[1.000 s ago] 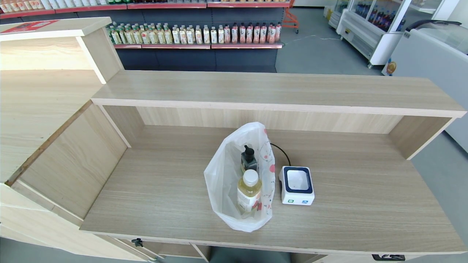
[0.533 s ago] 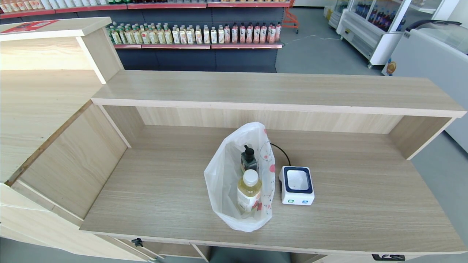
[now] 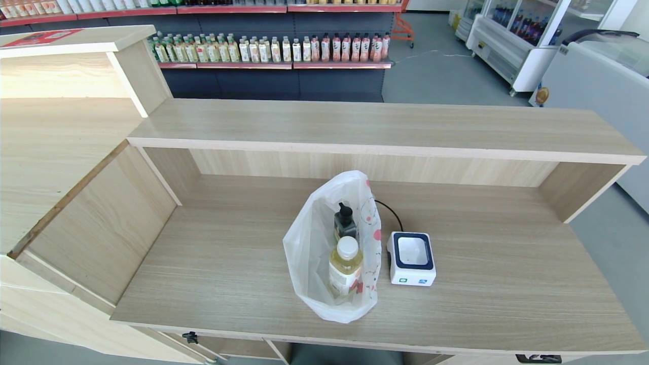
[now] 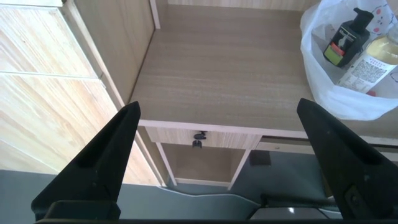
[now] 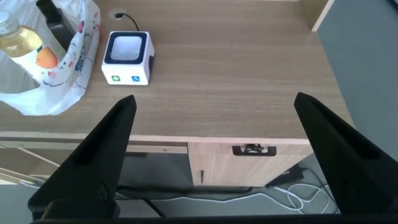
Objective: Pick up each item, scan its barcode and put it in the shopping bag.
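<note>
Both bottles are in the shopping bag [image 3: 304,253] on the counter [image 3: 507,284]: the yellow drink bottle [image 3: 346,266] at the bag's near end, the dark pump bottle [image 3: 345,223] behind it, both upright. The scanner [image 3: 411,257] sits just beside the bag, on its right. The left hand [image 4: 219,106] and right hand [image 5: 214,99] hang well above the counter, nearer than the bag and either side of it, fingers spread apart, holding nothing. I'd say the packing looks done; any pulling away should steer wide of the bag's floppy rim so nothing tips

The left end effector [image 4: 217,106] and right end effector [image 5: 214,98] are both spread wide apart.
</note>
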